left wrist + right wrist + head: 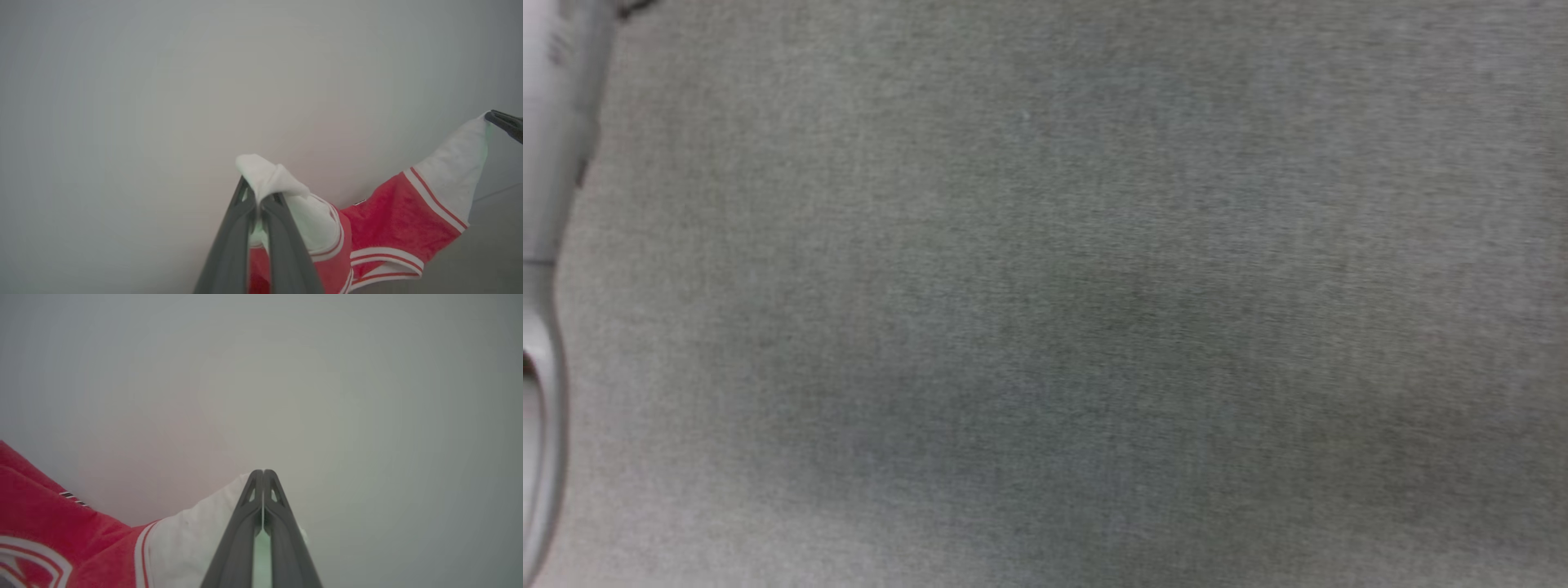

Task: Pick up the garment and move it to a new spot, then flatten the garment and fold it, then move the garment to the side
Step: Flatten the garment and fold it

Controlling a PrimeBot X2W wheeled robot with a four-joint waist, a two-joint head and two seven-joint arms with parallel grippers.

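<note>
1. The left arm's dark fingers (pixel 260 200) were pressed together, pinching the bunched end of one white sleeve of the red jersey-style T-shirt with white sleeves and red-white striped trim (pixel 392 220).
2. The right arm's dark fingers (pixel 263 472) were closed too, tips touching, with the other white sleeve caught between them. In the left wrist view they sat at 3 o'clock.
3. The shirt was slung between the two grips. Its red body sagged toward 5 o'clock in the left wrist view and toward 8 o'clock in the right. Whether it touched anything below could not be told.
4. It sat in no container; it hung from the fingers.
5. The head view gave a blurred grey surface (pixel 1094 286), with a pale forearm (pixel 547 163) at 9 o'clock.
6. Likely trouble: each hold was only a sleeve end, so a hard pull apart could drag the cloth free. The slack body could also land creased or doubled under, spoiling the flattening.
</note>
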